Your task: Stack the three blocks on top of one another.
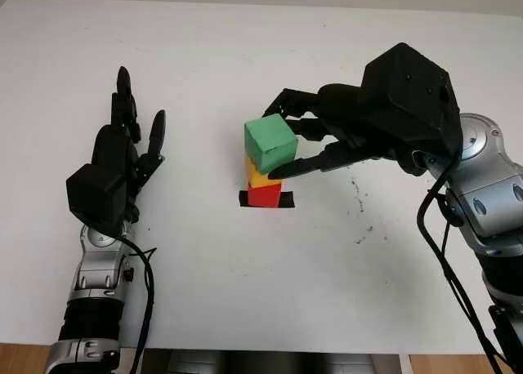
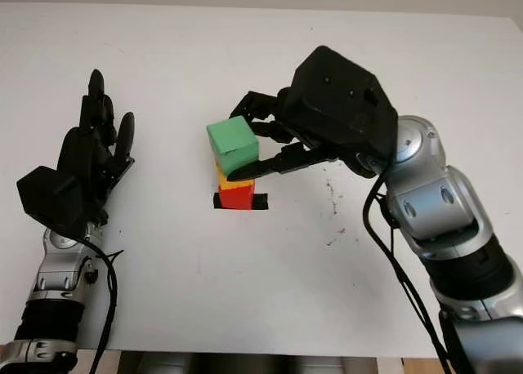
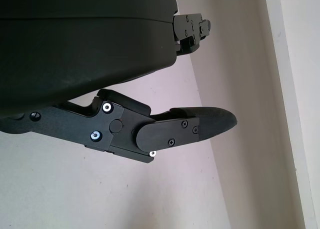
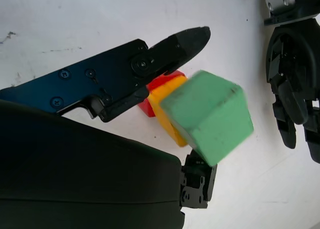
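Overhead, the right hand (image 1: 306, 141) was letting go of the green block (image 1: 270, 143) tilted atop the yellow block (image 1: 256, 178) and red block (image 1: 263, 196) mid-surface; the left hand (image 1: 122, 158) waited open alongside; up close from the right wrist, green overhung yellow; it wanted levelling and centring, I thought.

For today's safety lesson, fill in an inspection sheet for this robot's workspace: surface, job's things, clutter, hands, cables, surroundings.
Surface: white table, a few dark scuff marks, black tape under the stack.
Job's things: green block tilted on yellow block, above red block.
Clutter: nothing seen.
Hands: right hand is letting go of the green block; left hand open, beside the stack.
Cables: black cable along right arm.
Surroundings: wooden floor at the table's near edge.
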Robot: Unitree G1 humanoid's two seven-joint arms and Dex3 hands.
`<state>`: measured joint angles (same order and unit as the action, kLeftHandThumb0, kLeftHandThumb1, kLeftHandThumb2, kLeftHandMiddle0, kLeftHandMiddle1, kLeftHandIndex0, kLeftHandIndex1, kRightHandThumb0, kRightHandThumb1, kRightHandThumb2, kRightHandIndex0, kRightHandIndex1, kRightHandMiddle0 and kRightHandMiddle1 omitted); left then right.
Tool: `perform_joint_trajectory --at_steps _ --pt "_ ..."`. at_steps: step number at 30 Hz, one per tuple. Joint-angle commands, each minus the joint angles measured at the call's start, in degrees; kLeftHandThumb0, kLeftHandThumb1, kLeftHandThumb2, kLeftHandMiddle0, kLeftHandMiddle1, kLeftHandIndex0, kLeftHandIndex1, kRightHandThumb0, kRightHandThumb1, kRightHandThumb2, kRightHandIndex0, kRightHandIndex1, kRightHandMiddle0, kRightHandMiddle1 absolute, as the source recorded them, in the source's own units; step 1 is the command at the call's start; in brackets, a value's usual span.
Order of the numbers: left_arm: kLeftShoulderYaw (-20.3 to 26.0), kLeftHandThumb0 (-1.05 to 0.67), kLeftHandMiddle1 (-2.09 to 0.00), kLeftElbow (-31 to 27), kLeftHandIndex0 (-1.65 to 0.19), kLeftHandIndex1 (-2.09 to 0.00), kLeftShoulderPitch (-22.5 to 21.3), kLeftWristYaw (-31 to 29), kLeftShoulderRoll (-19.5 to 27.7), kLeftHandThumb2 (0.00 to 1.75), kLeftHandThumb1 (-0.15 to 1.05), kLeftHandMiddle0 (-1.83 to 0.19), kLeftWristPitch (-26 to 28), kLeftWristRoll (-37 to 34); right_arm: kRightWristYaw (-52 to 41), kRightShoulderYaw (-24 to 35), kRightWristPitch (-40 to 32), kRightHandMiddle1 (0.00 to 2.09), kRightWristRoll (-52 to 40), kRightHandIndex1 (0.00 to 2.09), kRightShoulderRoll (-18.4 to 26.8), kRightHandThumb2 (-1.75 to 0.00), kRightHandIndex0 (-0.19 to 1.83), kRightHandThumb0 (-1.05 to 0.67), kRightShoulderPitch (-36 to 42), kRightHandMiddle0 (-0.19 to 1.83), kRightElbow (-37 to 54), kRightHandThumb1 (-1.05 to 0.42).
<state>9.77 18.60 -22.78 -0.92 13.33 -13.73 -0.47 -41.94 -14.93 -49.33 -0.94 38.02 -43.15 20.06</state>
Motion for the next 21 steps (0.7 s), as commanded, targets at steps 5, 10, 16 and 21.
perform_joint_trajectory --at_steps 5,10,16,21 --pt "-0.2 -0.65 -0.05 -1.1 0.13 -0.06 0.9 0.3 0.1 0.53 1.05 0.15 0.2 0.5 -2.9 -0.6 1.5 0.25 -0.1 0.03 2.6 -0.06 -0.16 -0.73 -0.1 -0.17 0.9 -0.84" --pt "-0.4 -0.65 -0.05 -0.7 0.14 -0.05 0.6 -0.2 0.4 0.55 1.05 0.16 0.2 0.6 -3.5 0.8 4.5 0.01 -0.2 0.00 3.2 -0.06 -0.19 -0.76 0.7 -0.19 1.0 -0.85" --pt "-0.4 -0.64 -0.06 -1.6 0.13 -0.06 0.8 0.3 0.2 0.54 1.05 0.15 0.9 1.1 -3.7 3.4 1.7 0.00 -2.0 0.00 3.8 -0.06 -0.19 -0.81 0.2 -0.19 2.4 -0.88" --pt "-0.2 -0.64 -0.05 -0.4 0.14 -0.05 0.2 -0.8 0.4 0.55 1.05 0.17 -0.3 0.5 -3.4 4.5 0.8 0.00 -2.7 0.00 4.0 -0.06 -0.19 -0.82 0.3 -0.19 3.7 -0.88"
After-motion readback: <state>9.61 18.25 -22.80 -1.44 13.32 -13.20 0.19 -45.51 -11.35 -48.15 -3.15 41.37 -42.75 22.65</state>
